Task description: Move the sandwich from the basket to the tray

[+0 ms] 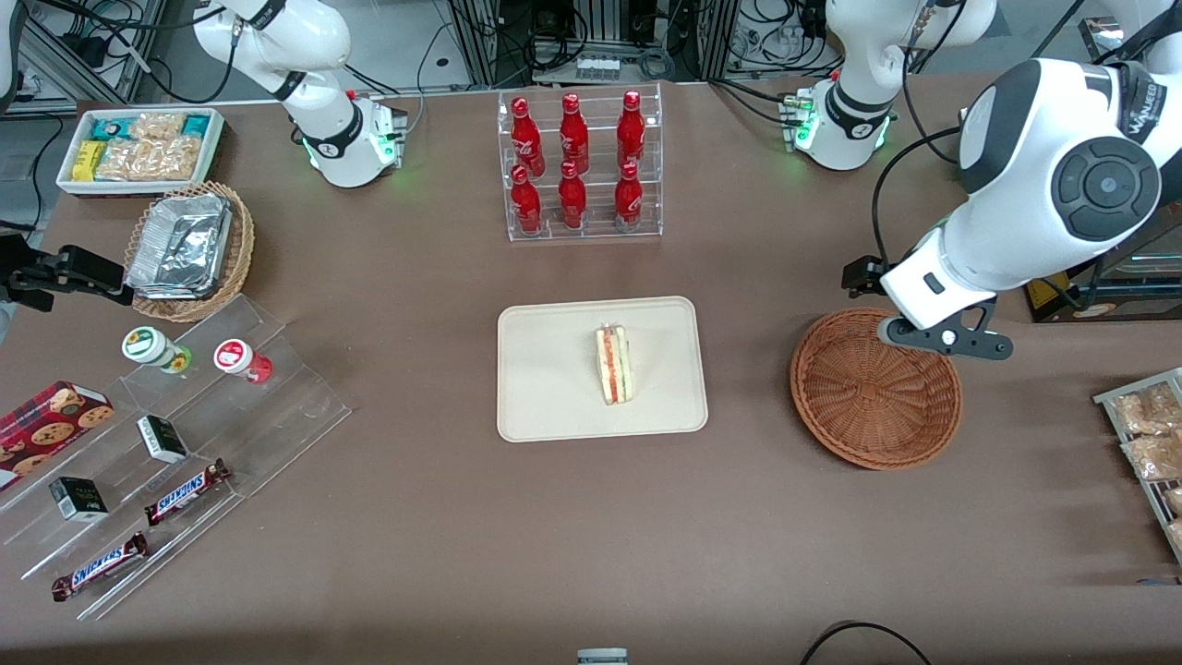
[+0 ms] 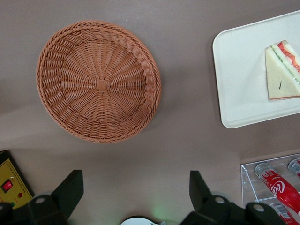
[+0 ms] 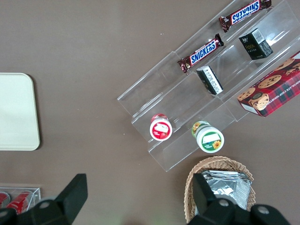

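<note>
The sandwich [image 1: 614, 364] lies on the cream-beige tray [image 1: 554, 388] at the table's middle, filling edge up; both also show in the left wrist view, sandwich [image 2: 282, 71] and tray [image 2: 243, 70]. The reddish-brown wicker basket [image 1: 873, 392] stands empty beside the tray, toward the working arm's end; it also shows in the left wrist view [image 2: 98, 80]. My left gripper [image 1: 944, 336] hangs high over the basket's rim farthest from the front camera. It is open and empty [image 2: 135, 187], its fingers [image 2: 70, 187] wide apart over bare table.
A clear rack of red bottles [image 1: 580, 166] stands farther from the front camera than the tray. A rack of bagged snacks [image 1: 1150, 443] sits at the working arm's end. Acrylic steps with candy bars [image 1: 175, 434], a tan basket of foil trays [image 1: 189, 249] and a white snack bin [image 1: 138, 148] lie toward the parked arm's end.
</note>
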Controlling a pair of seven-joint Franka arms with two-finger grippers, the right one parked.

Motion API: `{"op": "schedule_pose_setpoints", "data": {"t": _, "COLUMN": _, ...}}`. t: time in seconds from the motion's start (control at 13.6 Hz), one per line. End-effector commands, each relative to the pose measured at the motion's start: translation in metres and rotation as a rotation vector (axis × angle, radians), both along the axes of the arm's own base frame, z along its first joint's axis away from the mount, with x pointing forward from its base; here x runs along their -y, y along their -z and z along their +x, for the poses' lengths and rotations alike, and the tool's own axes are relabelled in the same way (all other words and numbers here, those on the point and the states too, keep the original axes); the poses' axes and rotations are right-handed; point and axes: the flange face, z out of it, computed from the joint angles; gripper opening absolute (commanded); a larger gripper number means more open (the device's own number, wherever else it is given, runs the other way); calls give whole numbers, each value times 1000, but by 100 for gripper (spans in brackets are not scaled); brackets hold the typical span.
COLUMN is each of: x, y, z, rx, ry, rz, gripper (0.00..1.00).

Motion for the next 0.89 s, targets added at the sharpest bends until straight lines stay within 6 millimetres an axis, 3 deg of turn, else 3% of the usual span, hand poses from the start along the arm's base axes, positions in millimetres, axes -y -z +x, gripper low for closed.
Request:
{"op": "schedule_pose_setpoints", "data": {"t": 0.0, "x": -21, "y": -9, "z": -6, "rx": 21, "ry": -30, "rz": -11, "gripper": 100}}
{"op": "schedule_pose_setpoints", "data": {"t": 0.07, "x": -30, "y": -14, "z": -9, "rx": 23, "ry": -42, "rz": -10, "gripper": 100}}
{"op": "schedule_pose_setpoints", "data": {"t": 0.15, "x": -56, "y": -19, "z": -8, "rx": 27, "ry": -84, "rz": -9, "gripper": 100}}
{"op": "schedule_pose_setpoints", "data": {"t": 0.3, "x": -64, "y": -31, "z": -16, "rx": 28, "ry": -93, "rz": -8, "gripper": 100}}
{"op": "schedule_pose_setpoints", "data": {"t": 0.37, "x": -78, "y": -37, "z": -19, "rx": 19, "ry": -113, "rz": -3, "gripper": 100}}
{"op": "schedule_pose_setpoints", "data": {"t": 0.66, "x": -81, "y": -57, "z": -34, "rx": -9, "ry": -110, "rz": 8, "gripper": 100}}
{"op": "schedule_pose_setpoints", "data": {"t": 0.81, "x": -90, "y": -77, "z": -44, "rx": -18, "ry": -124, "rz": 11, "gripper": 100}}
